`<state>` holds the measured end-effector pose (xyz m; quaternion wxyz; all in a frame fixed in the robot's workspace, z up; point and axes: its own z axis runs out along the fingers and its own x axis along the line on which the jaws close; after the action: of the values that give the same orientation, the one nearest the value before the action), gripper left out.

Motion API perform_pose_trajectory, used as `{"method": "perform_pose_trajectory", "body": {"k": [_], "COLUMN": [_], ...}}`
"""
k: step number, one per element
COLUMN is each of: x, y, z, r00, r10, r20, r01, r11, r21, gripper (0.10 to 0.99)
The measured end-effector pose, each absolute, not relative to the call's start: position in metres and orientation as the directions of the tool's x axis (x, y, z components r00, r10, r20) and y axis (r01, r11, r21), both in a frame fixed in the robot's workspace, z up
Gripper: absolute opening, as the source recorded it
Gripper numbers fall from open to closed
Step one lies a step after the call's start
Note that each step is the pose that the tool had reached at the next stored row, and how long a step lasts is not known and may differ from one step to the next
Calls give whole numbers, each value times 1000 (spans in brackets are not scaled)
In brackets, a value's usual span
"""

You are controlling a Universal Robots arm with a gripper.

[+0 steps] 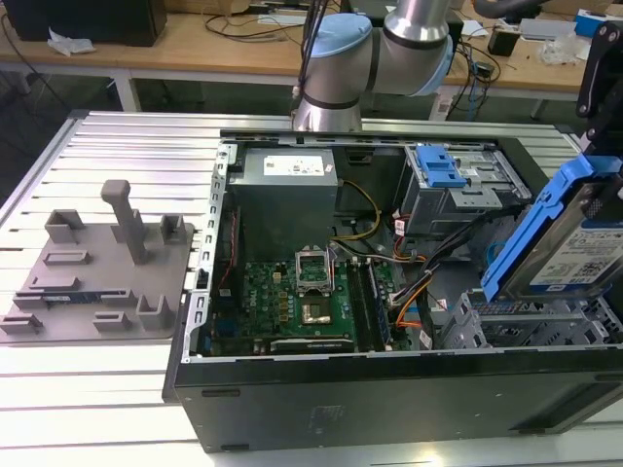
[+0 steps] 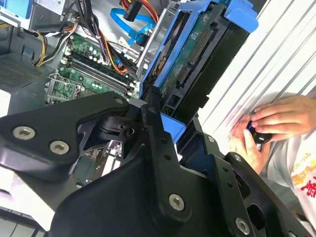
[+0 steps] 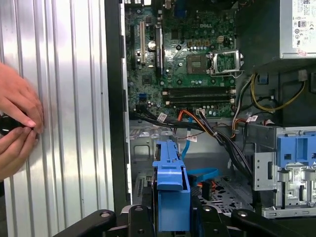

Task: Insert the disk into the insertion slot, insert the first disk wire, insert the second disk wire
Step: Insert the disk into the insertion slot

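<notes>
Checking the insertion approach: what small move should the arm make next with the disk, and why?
Probably level the disk toward the slot: the pincer holds the disk steeply tilted above the slot, none of it in yet.

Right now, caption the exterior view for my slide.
Arm holds the disk tilted above the slot in the open computer case.

Disk [image 1: 574, 255] — bare metal; frame [image 1: 531, 229] — glossy plastic

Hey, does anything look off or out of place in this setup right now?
A person's hands are over the table right beside the open case, near the gripper. The disk hangs tilted in the gripper above the case, not seated in it.
</notes>
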<state>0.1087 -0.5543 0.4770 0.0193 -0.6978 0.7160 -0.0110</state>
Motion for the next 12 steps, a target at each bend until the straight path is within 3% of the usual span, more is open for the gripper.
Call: {"method": "perform_pose_trajectory", "body": {"k": [12], "x": [109], "y": [-544], "z": [471], "r00": [-28], "r10": [-1000], "r20": [1], "r01": [-999], "r11": [28], "r21": [-38], "gripper": [365]}}
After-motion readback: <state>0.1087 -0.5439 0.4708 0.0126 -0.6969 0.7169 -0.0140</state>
